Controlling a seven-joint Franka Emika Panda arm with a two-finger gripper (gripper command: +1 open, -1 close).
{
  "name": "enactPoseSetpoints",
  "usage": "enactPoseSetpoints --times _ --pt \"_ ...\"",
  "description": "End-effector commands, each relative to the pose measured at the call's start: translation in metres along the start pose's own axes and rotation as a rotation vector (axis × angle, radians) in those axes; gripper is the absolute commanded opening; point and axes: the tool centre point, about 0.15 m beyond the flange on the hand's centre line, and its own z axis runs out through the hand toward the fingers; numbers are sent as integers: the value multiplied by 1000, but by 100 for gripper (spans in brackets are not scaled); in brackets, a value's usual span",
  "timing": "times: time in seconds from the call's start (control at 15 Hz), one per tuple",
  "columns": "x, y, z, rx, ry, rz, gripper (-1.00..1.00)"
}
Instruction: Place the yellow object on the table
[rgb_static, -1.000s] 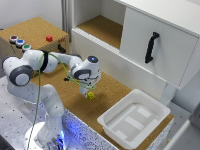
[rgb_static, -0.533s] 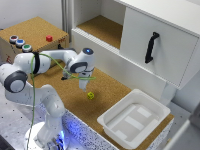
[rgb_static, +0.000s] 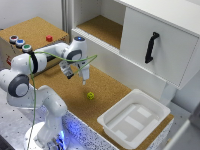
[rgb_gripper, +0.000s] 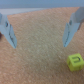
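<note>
Cork-textured brown surface (rgb_static: 107, 92) carries the yellow object (rgb_static: 90, 95), a tiny yellow-green cube with dark spots, which sits alone on the bare cork and touches nothing else. Above it and toward the exterior view's left hangs the gripper (rgb_static: 76, 76) of the white arm, raised clear of the cube with its two fingers (rgb_static: 84, 75) pointing down and set well apart, released and holding nothing. The wrist view confirms this: both fingers (rgb_gripper: 73, 29) frame an empty stretch of cork, and the cube (rgb_gripper: 75, 60) lies on the surface outside the span between them, near one fingertip but apart from it. A green cable (rgb_static: 55, 54) loops along the arm's forearm and trails down beside its base. Toward the exterior view's right, near the surface's front edge, sits a white plastic tray (rgb_static: 111, 122), well apart from the cube. On the exterior view's left stands a raised cork-topped box (rgb_static: 30, 30) with a small red block (rgb_static: 49, 38) on its top and a row of coloured buttons (rgb_static: 20, 44) along its near edge. Behind the surface is a white cabinet (rgb_static: 165, 50) with a black handle (rgb_static: 150, 46) on its door, and beside that door an open compartment with a cork-coloured floor (rgb_static: 102, 27). The arm's base (rgb_static: 47, 135) stands at the front on a speckled white platform.
</note>
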Motion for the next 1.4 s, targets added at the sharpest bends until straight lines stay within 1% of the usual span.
enactPoseSetpoints --times 0.0,0.67,0.73,0.8,0.93,1.07,1.27,1.33 --pt "8 -15 -29 17 -31 -113 100" --pt "8 -15 -29 17 -31 -113 100" --pt "2 -14 -22 15 21 -92 100" --pt "0 -14 -27 8 30 -87 100" --pt "10 -32 -53 -3 83 -106 100" --pt "17 -57 -81 3 121 -115 100" --pt "18 -104 -115 81 125 -146 100" --pt "18 -129 -131 84 132 -190 100"
